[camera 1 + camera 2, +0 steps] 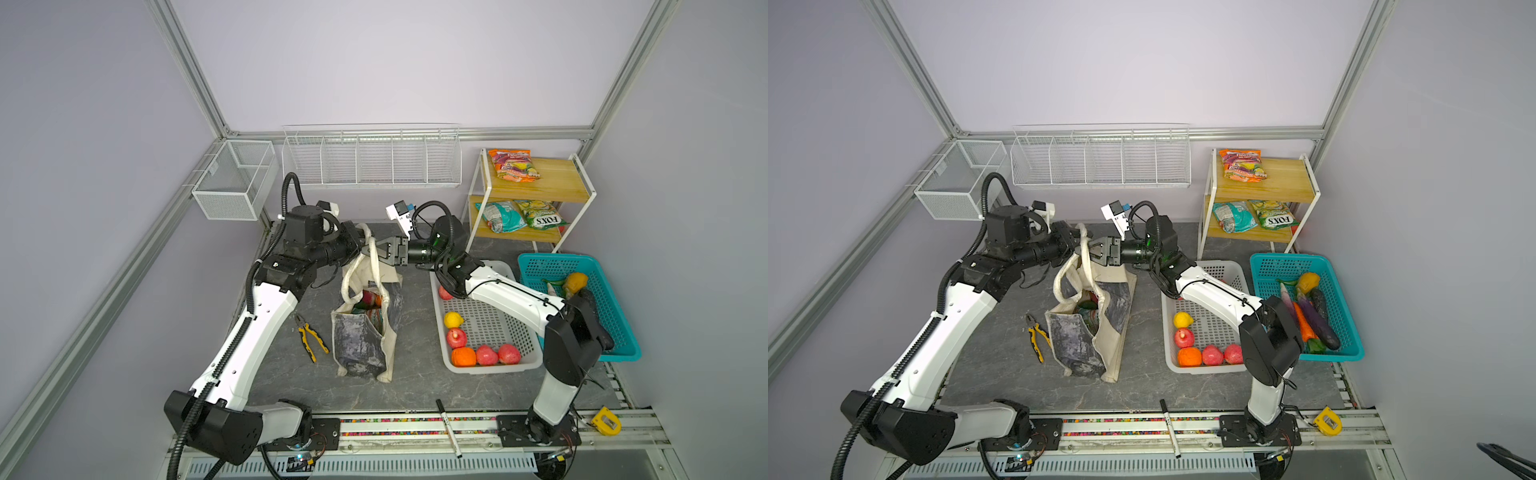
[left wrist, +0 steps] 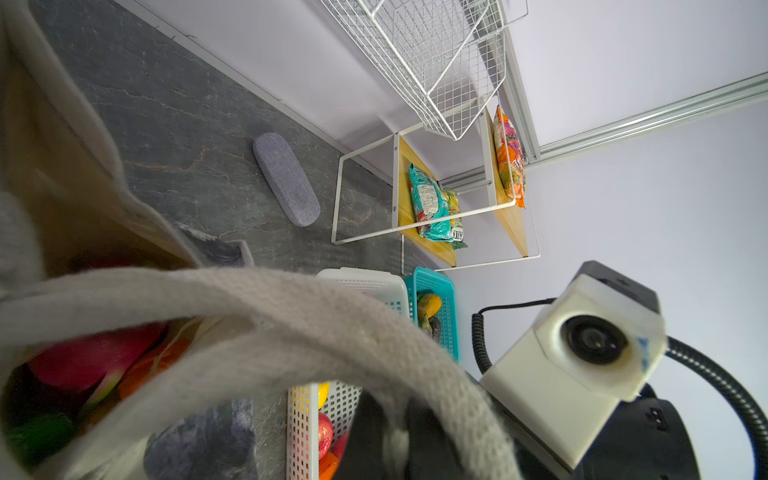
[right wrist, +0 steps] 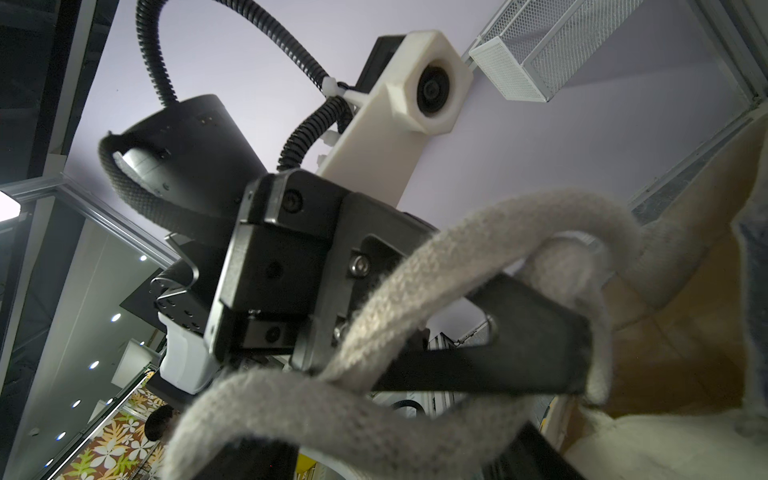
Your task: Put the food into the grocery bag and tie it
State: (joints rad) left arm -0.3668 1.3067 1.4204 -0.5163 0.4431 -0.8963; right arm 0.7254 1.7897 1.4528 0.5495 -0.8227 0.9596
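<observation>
The left gripper (image 1: 361,244) is pressed together on a cream handle loop (image 1: 367,231) of the grocery bag (image 1: 357,340), holding it up above the bag's mouth. In the right wrist view the webbing wraps round its closed fingers (image 3: 519,349). The right gripper (image 1: 1092,251) faces it from 3 o'clock with its jaws apart and a handle strap (image 1: 1085,266) running between them. Whether either pad touches the strap I cannot tell.

The bag stands near the middle of the table (image 1: 415,386). There is food (image 1: 369,300) inside it: a pink dragon fruit (image 2: 91,361), plus something orange and something green, all blurred.

The strap hides the left jaws' exact pinch in both top views. The right arm (image 1: 511,291) covers part of the white basket (image 1: 494,368) at 3 o'clock of the bag, which holds a lemon (image 1: 453,320), apples (image 1: 486,355) and an orange (image 1: 463,356). It also covers part of the teal basket (image 1: 548,266) beyond. A grey case (image 2: 286,178) shows only in the left wrist view.

The tabletop is dark grey and stone-patterned. Yellow pliers (image 1: 309,336) lie just beside the bag at 9 o'clock, and a marker (image 1: 449,428) lies across the front rail (image 1: 374,428) at 6. A shelf (image 1: 557,178) with snack packets (image 1: 513,164) stands at 2 o'clock. Wire racks (image 1: 372,166) hang on the lilac back wall (image 1: 395,83) at 12.
</observation>
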